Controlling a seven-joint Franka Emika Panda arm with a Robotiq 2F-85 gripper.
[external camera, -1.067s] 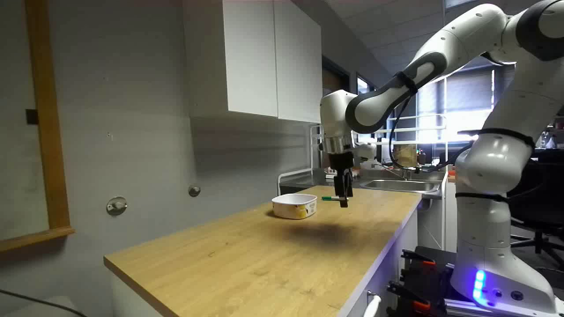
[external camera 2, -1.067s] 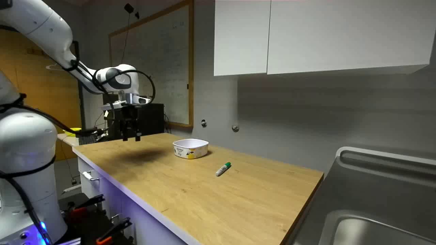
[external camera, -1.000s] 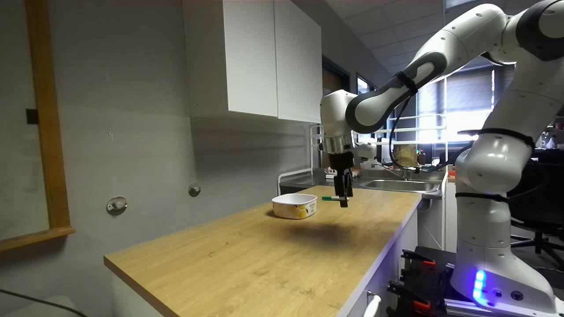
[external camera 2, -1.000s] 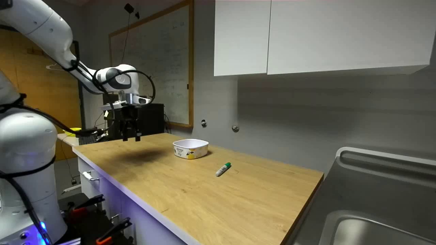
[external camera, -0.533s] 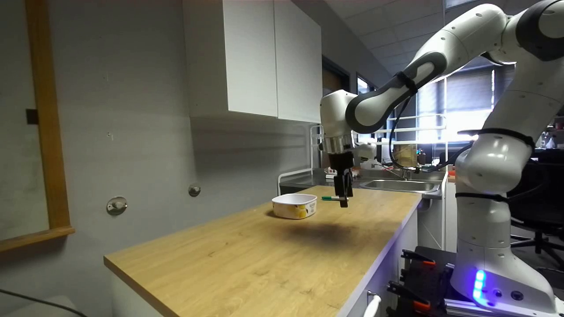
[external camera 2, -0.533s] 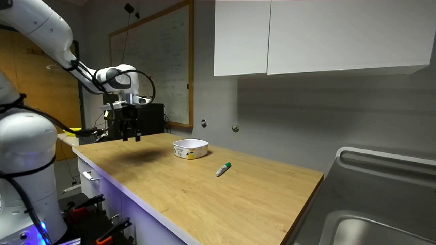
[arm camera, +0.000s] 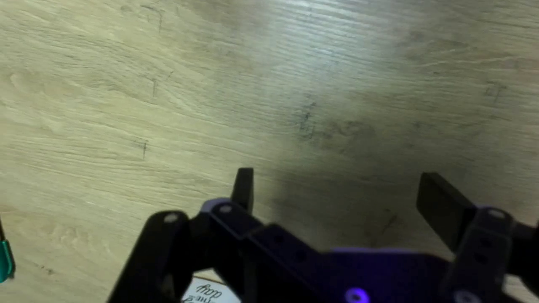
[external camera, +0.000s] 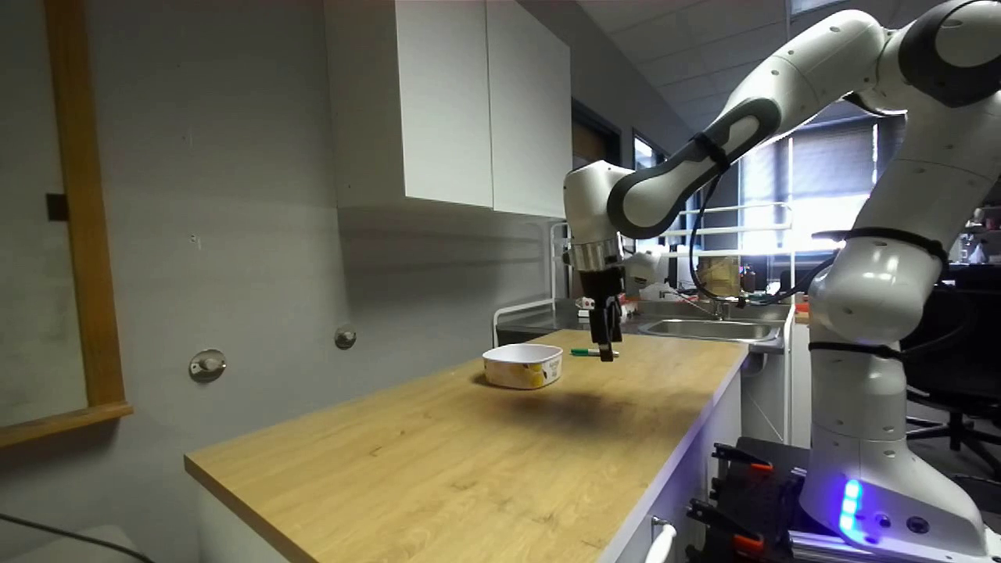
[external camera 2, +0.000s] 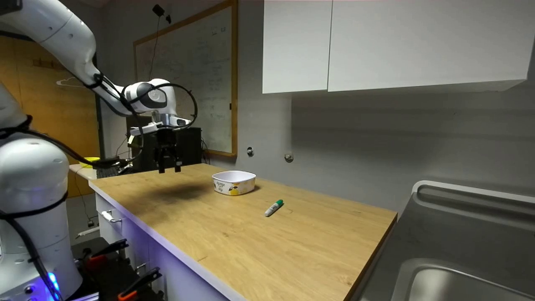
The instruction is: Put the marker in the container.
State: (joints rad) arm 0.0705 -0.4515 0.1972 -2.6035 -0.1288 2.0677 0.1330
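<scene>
The marker, pale with a green cap, lies on the counter in both exterior views (external camera: 583, 353) (external camera 2: 274, 207). Its green end shows at the left edge of the wrist view (arm camera: 6, 261). The container, a low white dish with yellow print, stands upright in both exterior views (external camera: 522, 376) (external camera 2: 234, 186); a corner shows in the wrist view (arm camera: 207, 292). My gripper shows in both exterior views (external camera: 608, 349) (external camera 2: 169, 169) and the wrist view (arm camera: 337, 173). It is open and empty, above the counter, apart from both things. It hides part of the container in the wrist view.
The wooden counter (external camera 2: 225, 234) meets the wall behind. White cabinets (external camera 2: 397, 46) hang above it. A metal sink (external camera 2: 451, 276) adjoins the counter's end. A drawer handle (external camera: 661, 543) sticks out at the front.
The arm has shifted slightly: the gripper is a little left in an exterior view and a little right in an exterior view. The marker and container have not moved.
</scene>
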